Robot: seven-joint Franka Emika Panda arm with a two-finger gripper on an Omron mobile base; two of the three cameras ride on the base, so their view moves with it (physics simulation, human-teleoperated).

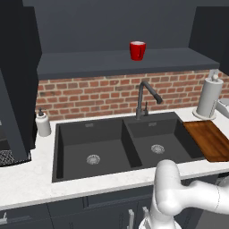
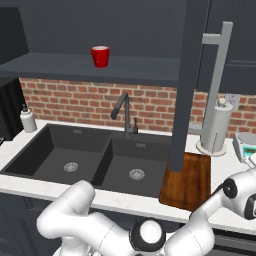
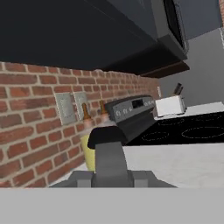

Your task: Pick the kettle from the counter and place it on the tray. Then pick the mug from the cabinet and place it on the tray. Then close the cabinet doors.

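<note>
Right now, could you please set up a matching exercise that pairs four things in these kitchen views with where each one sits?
Things:
1. mug
2. tray
3. paper-towel roll
4. soap bottle

Places:
A. on the counter left of the sink, by the brick wall
B. on the cabinet shelf above the faucet
C. flat on the counter just right of the sink
D. upright on the counter behind the tray

Pairs: 1-B, 2-C, 3-D, 4-A
</note>
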